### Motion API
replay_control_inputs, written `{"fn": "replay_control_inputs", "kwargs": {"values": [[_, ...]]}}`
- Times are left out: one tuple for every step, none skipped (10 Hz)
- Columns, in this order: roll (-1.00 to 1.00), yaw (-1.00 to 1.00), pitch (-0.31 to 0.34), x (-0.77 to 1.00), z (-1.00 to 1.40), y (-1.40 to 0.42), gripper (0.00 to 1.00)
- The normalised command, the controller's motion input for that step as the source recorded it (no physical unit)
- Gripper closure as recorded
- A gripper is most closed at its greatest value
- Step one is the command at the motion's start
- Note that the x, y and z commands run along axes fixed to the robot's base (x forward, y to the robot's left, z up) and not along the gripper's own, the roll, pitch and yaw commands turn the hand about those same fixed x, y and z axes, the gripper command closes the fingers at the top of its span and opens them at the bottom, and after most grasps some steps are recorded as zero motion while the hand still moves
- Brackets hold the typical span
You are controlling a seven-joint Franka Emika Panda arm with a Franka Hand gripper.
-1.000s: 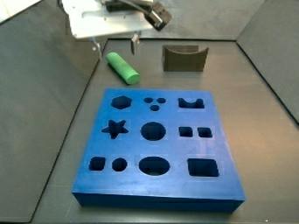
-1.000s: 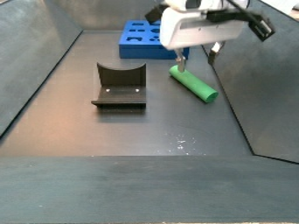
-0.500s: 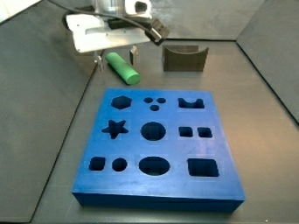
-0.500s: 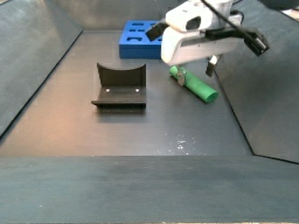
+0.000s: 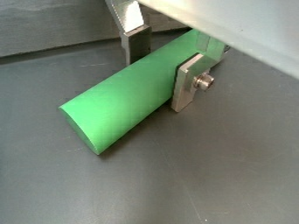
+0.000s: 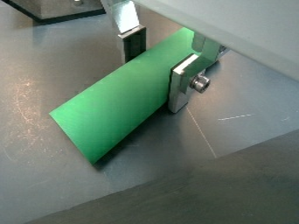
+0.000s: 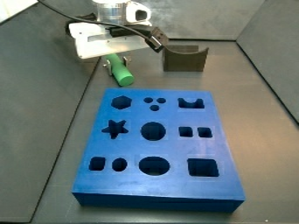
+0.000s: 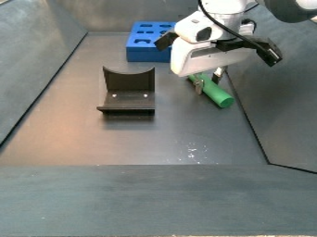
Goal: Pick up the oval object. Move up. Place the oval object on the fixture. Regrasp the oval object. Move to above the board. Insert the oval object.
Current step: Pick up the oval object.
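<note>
The bright-green oval object (image 5: 117,114) (image 6: 105,118) lies flat on the dark floor, between the left wall and the fixture (image 7: 184,59) (image 8: 126,91). My gripper (image 5: 160,79) (image 6: 156,77) is down over the peg with one silver finger on each side of it. The fingers (image 5: 190,83) straddle its far half, and the jaws are closing around it. In both side views the gripper (image 7: 117,63) (image 8: 209,81) hides part of the object (image 7: 121,74) (image 8: 218,96). The blue board (image 7: 158,149) (image 8: 148,42) lies beyond the object's free end.
Grey walls enclose the floor, and one wall (image 7: 65,105) runs close beside the oval object and the gripper. The fixture stands upright a short way from the object, near the back wall (image 7: 198,22).
The gripper has come down from above the oval object until its fingers stand on either side of it. The object has turned and shifted slightly.
</note>
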Motion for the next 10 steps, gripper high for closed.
{"fn": "replay_control_inputs", "kwargs": {"values": [[0.0, 0.0, 0.0, 0.0, 0.0, 0.0, 1.0], [0.0, 0.0, 0.0, 0.0, 0.0, 0.0, 1.0], [0.0, 0.0, 0.0, 0.0, 0.0, 0.0, 1.0], [0.0, 0.0, 0.0, 0.0, 0.0, 0.0, 1.0], [0.0, 0.0, 0.0, 0.0, 0.0, 0.0, 1.0], [0.0, 0.0, 0.0, 0.0, 0.0, 0.0, 1.0], [0.0, 0.0, 0.0, 0.0, 0.0, 0.0, 1.0], [0.0, 0.0, 0.0, 0.0, 0.0, 0.0, 1.0], [0.0, 0.0, 0.0, 0.0, 0.0, 0.0, 1.0], [0.0, 0.0, 0.0, 0.0, 0.0, 0.0, 1.0]]}}
